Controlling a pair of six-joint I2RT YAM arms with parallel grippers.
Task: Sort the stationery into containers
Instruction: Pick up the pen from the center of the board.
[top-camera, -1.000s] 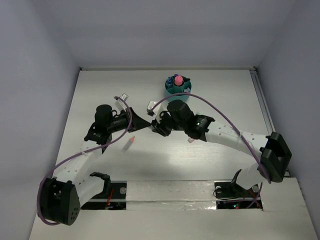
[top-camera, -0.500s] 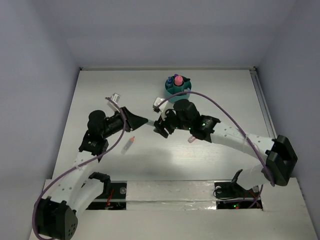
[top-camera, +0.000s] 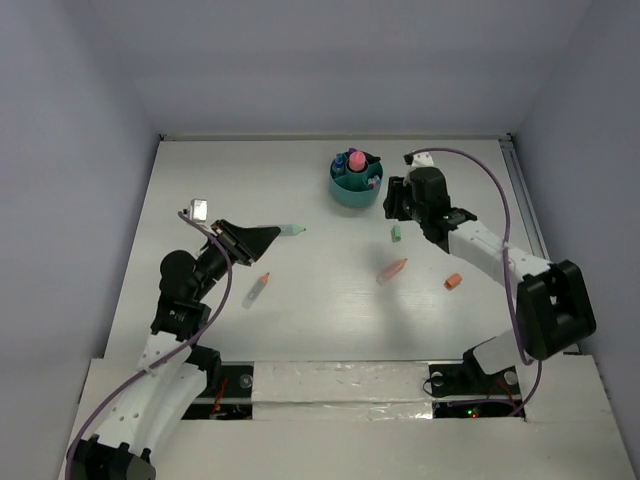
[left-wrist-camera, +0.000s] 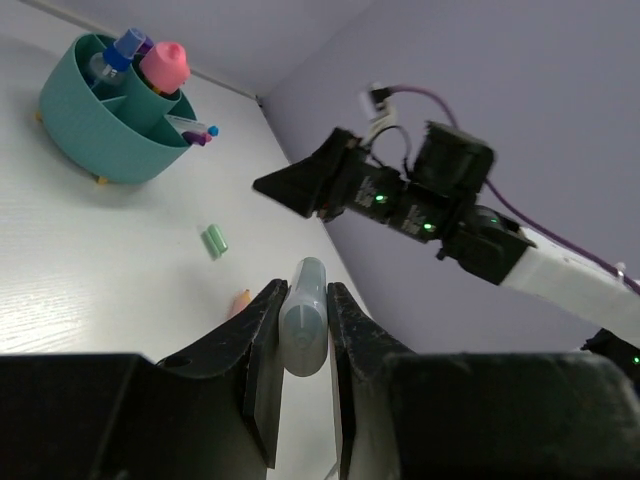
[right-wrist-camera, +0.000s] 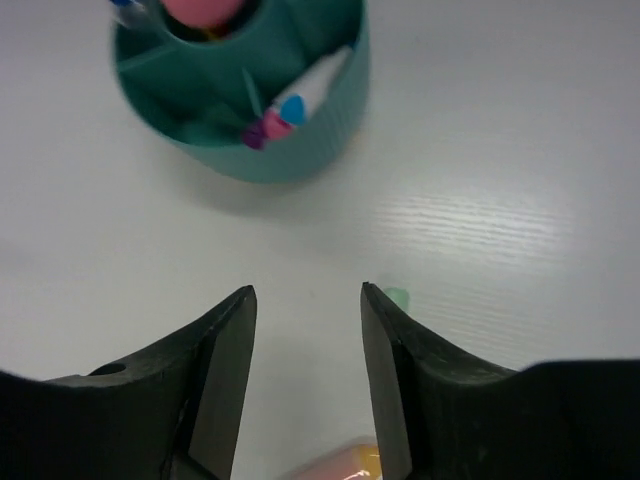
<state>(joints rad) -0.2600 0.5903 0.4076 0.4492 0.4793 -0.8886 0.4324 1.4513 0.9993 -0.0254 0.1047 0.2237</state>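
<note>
One pale pen (left-wrist-camera: 303, 320) is pinched mid-barrel by the left fingers (left-wrist-camera: 262, 350), clear of the table (top-camera: 200, 170), likely for carrying to the single teal organiser (top-camera: 352, 195) at the back centre; the right fingers (right-wrist-camera: 222, 350) are held apart, empty, beside it; four pieces lie loose: green cap (top-camera: 396, 234), orange pen (top-camera: 393, 270), orange cap (top-camera: 453, 282), orange-tipped tube (top-camera: 257, 289).

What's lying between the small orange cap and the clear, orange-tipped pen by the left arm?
An orange highlighter, roughly midway between them; the top external view shows it.
</note>
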